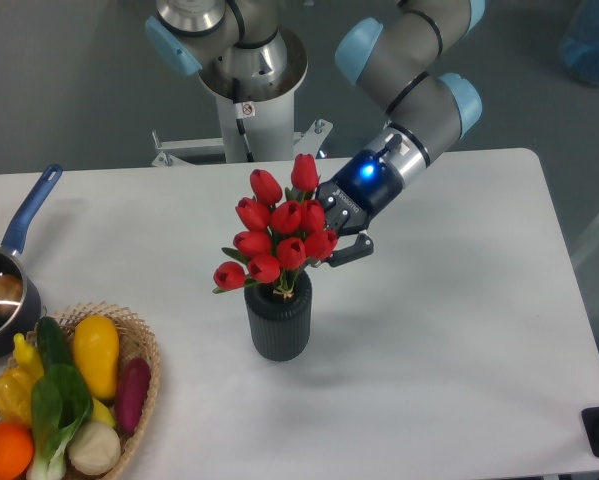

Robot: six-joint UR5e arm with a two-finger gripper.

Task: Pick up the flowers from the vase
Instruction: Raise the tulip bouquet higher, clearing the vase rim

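While clamped in the gripper [331, 238], red flowers [275, 240], stems down inside the ribbed dark vase [278, 324].
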